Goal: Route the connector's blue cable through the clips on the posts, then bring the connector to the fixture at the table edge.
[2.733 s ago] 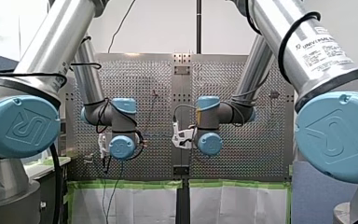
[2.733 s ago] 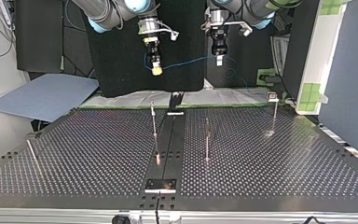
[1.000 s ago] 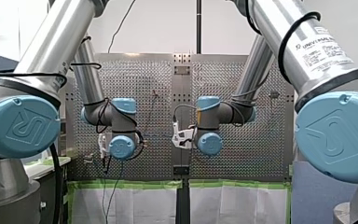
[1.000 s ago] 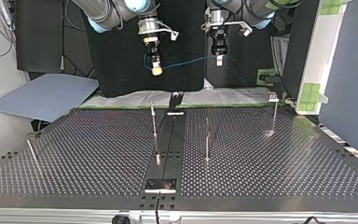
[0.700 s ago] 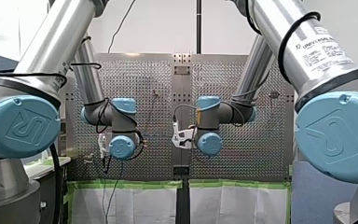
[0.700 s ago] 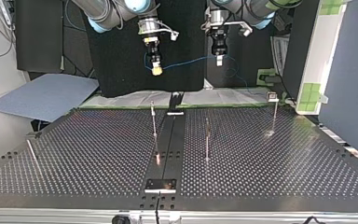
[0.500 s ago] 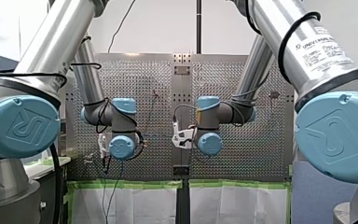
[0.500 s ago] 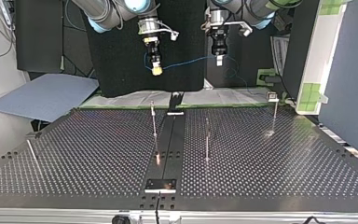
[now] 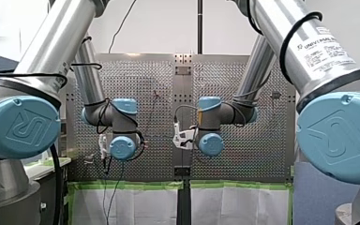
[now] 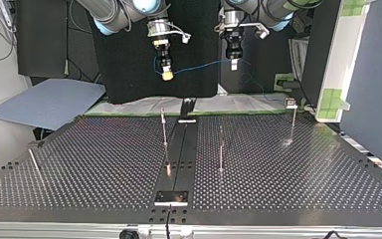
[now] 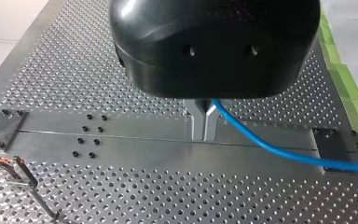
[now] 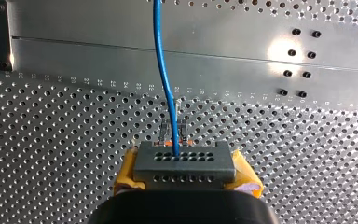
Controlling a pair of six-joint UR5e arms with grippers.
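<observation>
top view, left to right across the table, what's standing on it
slanted post -> left post -> middle post -> right post, with a clip on top

Four posts (image 10: 164,130) on table (image 10: 79,164); plate (image 10: 171,197) at top view's near edge; cable (image 10: 204,64) strung above far edge.

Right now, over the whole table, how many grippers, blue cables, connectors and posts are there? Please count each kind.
grippers: 2 (my left gripper, my right gripper)
blue cable: 1
connector: 1
posts: 4
total: 8
</observation>
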